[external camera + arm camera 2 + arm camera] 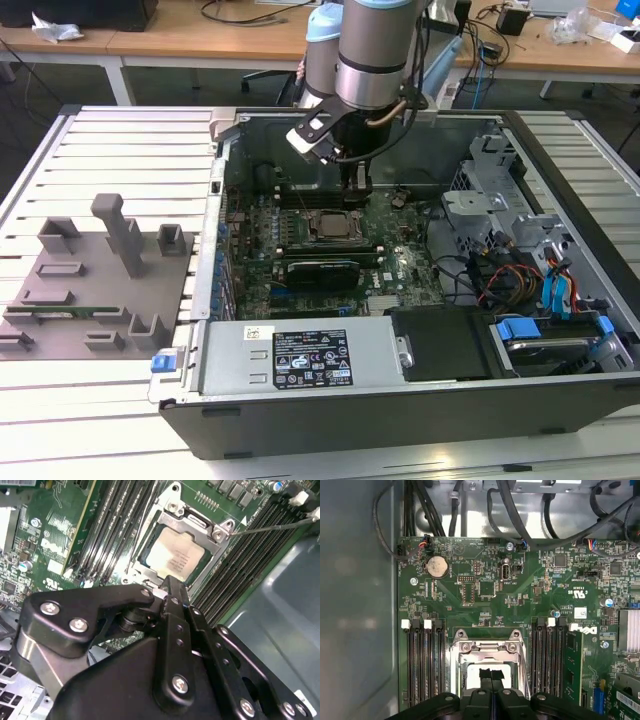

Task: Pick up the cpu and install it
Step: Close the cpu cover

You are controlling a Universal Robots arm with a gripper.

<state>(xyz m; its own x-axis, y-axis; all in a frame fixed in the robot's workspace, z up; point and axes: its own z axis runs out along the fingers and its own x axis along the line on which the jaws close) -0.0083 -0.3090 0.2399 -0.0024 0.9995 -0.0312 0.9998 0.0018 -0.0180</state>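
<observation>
Black label (311, 359) on power supply (228, 368) — print too small to read. Board (485, 587) markings, cpu (172, 557) print — illegible.

Slatted white table (110, 140), grey fixture plate (95, 292), open computer case (400, 418)

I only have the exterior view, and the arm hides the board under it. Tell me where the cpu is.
Observer: In the second wrist view the cpu lies flat inside the metal frame of the socket, with its silvery top facing up.
Operator: Now report the gripper.
Observer: In the first wrist view the gripper is shut over the socket. Its two tips are pressed together with nothing between them.
</observation>
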